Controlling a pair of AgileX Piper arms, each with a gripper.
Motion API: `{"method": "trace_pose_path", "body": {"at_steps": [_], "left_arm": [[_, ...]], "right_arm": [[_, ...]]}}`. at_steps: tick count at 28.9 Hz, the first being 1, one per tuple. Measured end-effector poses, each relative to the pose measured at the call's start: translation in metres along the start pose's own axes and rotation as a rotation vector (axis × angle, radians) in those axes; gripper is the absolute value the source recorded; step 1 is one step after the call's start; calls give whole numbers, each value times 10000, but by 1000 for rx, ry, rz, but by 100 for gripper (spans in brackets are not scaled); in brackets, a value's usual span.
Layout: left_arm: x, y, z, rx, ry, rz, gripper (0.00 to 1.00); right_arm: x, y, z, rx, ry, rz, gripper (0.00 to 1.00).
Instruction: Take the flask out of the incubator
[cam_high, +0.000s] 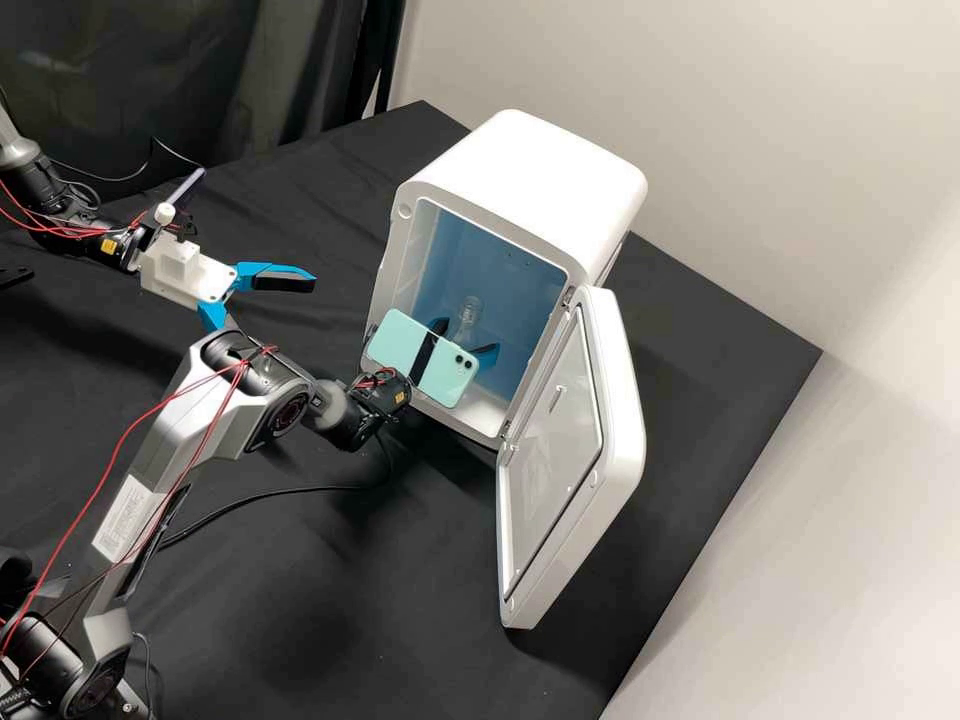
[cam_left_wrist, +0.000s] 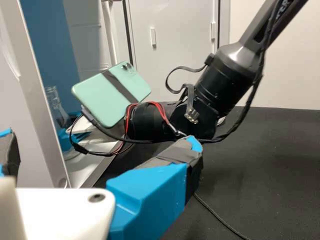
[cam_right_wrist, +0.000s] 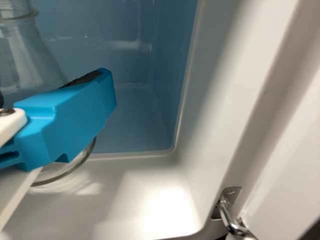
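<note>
The white incubator (cam_high: 545, 175) stands on the bench with its door (cam_high: 570, 460) swung open and a blue inside. A clear glass flask (cam_high: 468, 312) stands upright on its floor, seen close up as the flask (cam_right_wrist: 22, 55) in the right wrist view and as the flask (cam_left_wrist: 54, 105) past the frame in the left wrist view. My right gripper (cam_high: 463, 338) is inside the chamber, open, with one blue finger (cam_right_wrist: 65, 120) against the flask's lower body and the other on the flask's far side. My left gripper (cam_high: 245, 297) hangs open and empty over the bench to the left of the incubator.
A mint green phone (cam_high: 422, 357) is strapped to the right arm's wrist at the chamber mouth. The open door stands to the right of the opening. Cables (cam_high: 270, 495) trail over the black bench. A light wall lies behind.
</note>
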Motion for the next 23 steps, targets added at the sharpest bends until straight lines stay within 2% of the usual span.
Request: {"method": "trace_pose_path", "body": {"at_steps": [8, 19, 21, 23], "left_arm": [[1, -2, 10, -1, -2, 0, 100], [8, -24, 129, 3, -41, -8, 100], [12, -37, 169, 11, -53, -12, 100], [19, -66, 205, 34, -64, -20, 100]], "right_arm": [[-72, -15, 14, -1, 2, 4, 0], [-74, -18, 17, -1, 1, 3, 0], [-74, -18, 17, -1, 1, 3, 0], [-74, -18, 17, -1, 1, 3, 0]]}}
